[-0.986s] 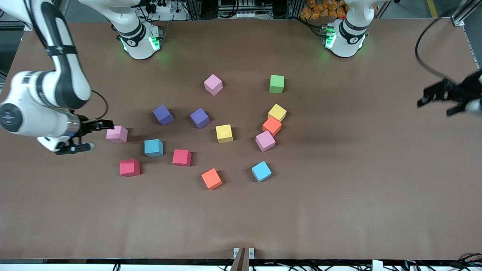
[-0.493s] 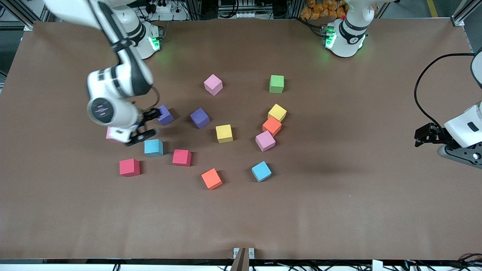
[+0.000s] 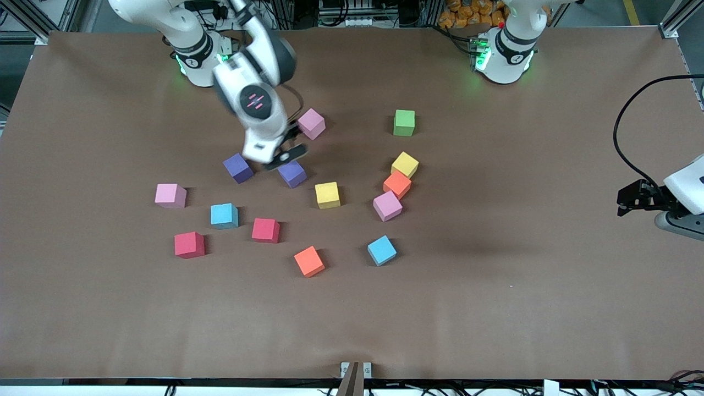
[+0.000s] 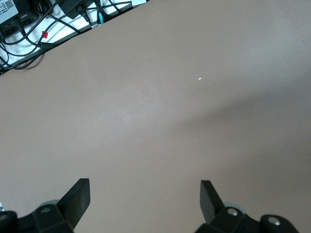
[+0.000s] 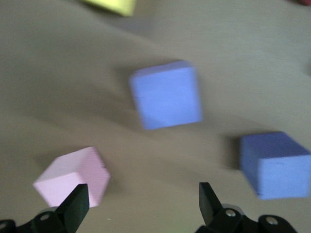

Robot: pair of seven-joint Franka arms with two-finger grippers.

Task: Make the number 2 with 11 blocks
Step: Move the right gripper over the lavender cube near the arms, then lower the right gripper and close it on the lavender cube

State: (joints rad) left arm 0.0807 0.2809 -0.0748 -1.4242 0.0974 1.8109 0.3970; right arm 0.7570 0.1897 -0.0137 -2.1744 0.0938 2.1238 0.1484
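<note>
Brown paper covers the table (image 3: 495, 308), and on it we count fourteen loose blocks, none joined into a digit. We see the right gripper (image 3: 286, 148) up in the air with its fingers spread wide and nothing between them, over the gap between three blocks: a pink block (image 3: 311, 123) (image 5: 73, 175) at about 1 o'clock from it, a purple block (image 3: 292, 172) (image 5: 166, 94) at about 5 o'clock, and a second purple block (image 3: 238, 168) (image 5: 274, 164) at about 8 o'clock. We note the remaining blocks scattered nearer the front camera and toward the left arm's end, among them a yellow block (image 3: 328, 194) at 4 o'clock from the gripper and a green block (image 3: 404, 122) at 3 o'clock. The left gripper (image 3: 632, 201) (image 4: 145, 196) waits at its own end of the table, well apart from every block, fingers likewise wide apart and empty, with only bare paper under it.
</note>
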